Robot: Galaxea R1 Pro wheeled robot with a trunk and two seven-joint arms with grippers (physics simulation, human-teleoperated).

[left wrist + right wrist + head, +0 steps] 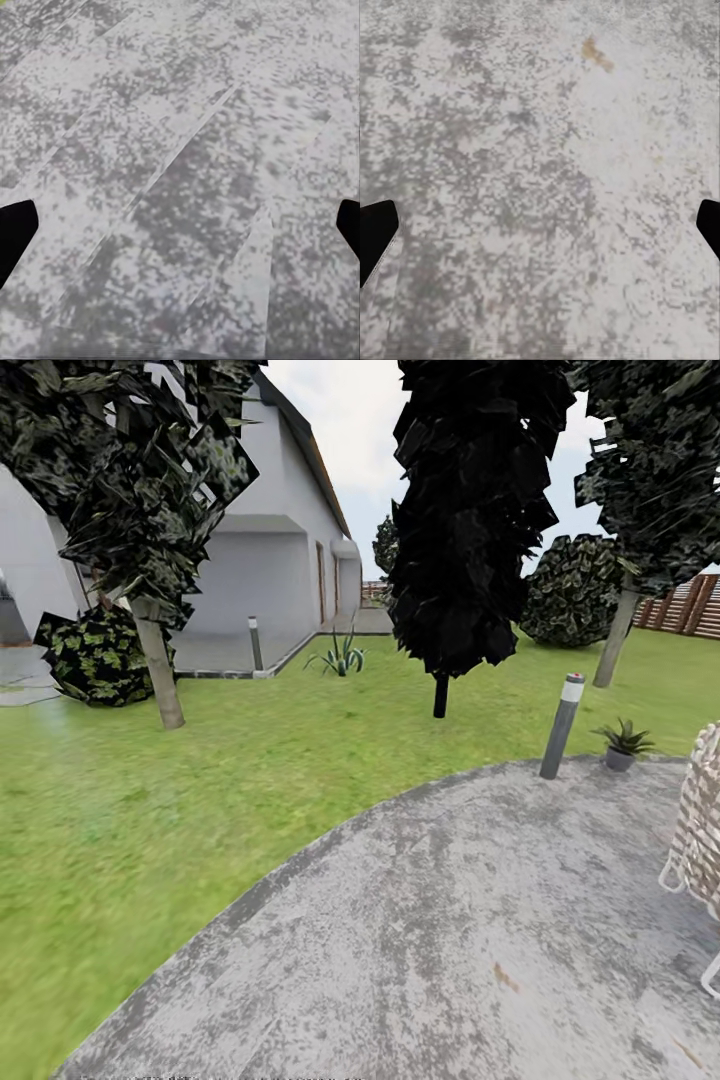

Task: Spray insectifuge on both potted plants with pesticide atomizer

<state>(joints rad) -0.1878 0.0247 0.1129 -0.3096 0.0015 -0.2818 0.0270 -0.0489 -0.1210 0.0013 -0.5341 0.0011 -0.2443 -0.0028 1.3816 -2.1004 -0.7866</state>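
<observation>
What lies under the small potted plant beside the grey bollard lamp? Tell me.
The potted plant stands at the paved patio's edge, beside the bollard lamp, with lawn behind it. The ground directly beneath the pot is hidden.

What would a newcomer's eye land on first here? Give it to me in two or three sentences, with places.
The near-black conifer at the centre of the head view, standing on the lawn, draws the eye first. Below it the mottled grey patio curves across the foreground. At the patio's far right edge a grey bollard lamp stands beside a small potted plant, with a wicker seat cut off at the right border.
</observation>
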